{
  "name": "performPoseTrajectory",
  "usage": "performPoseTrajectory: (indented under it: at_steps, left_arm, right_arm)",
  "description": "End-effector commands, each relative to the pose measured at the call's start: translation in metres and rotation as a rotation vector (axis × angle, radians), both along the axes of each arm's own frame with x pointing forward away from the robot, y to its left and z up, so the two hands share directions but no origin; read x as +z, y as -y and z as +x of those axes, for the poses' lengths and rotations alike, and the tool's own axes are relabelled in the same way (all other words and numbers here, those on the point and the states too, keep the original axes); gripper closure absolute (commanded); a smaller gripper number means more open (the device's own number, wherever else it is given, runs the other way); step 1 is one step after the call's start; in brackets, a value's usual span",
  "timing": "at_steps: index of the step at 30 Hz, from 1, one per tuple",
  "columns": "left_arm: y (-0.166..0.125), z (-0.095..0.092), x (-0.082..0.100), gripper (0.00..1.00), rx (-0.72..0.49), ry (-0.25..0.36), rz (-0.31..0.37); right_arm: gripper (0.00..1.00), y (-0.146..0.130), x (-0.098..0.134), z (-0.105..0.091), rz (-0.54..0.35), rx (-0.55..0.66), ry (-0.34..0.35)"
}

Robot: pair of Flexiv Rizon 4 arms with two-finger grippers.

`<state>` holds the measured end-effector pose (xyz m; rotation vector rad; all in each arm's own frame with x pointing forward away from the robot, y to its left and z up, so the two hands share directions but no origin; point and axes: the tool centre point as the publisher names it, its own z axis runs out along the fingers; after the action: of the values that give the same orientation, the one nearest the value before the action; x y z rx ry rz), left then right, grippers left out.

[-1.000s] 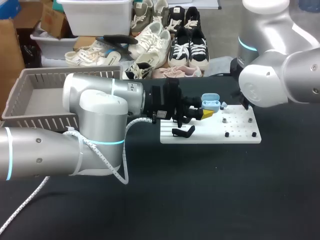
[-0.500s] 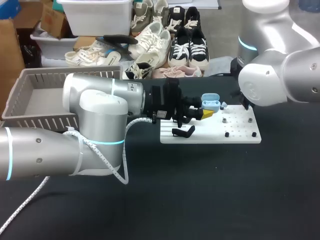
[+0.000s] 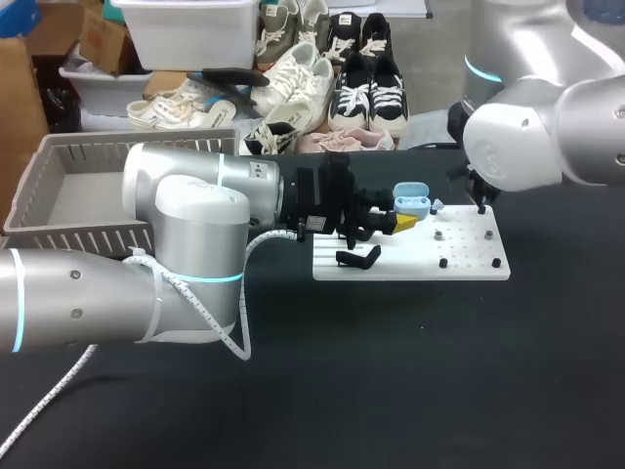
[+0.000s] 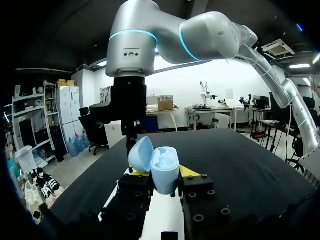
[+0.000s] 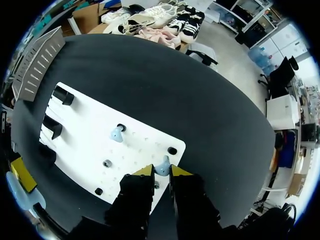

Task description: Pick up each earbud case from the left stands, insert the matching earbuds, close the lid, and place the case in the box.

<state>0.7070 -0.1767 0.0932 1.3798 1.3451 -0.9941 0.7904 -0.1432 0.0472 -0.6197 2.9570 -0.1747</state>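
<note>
Earbud case [image 4: 161,162], pale blue, lid open, gripped in our left hand [image 4: 163,173], our right hand [image 5: 162,171] pinching a blue earbud [image 5: 162,165]

nothing can be read in any view: no text, label, brand, number or sign is legible. the earbud case [image 4: 165,169], clamped between the fingers of the left gripper [image 4: 164,173], shows only a plain light blue surface.
</note>
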Motion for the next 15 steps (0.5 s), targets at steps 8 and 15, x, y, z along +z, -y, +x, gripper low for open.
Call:
performPoseTrajectory:
  at_steps: [8, 15]
  left_arm:
    - [0.0, 0.0, -0.001, 1.0, 0.001, 0.002, -0.004]
    - [0.0, 0.0, -0.001, 1.0, 0.001, 0.002, -0.004]
  right_arm:
    - [1.0, -0.003, 0.017, -0.033, 0.034, 0.019, -0.014]
    - [1.0, -0.003, 0.017, -0.033, 0.034, 0.019, -0.014]
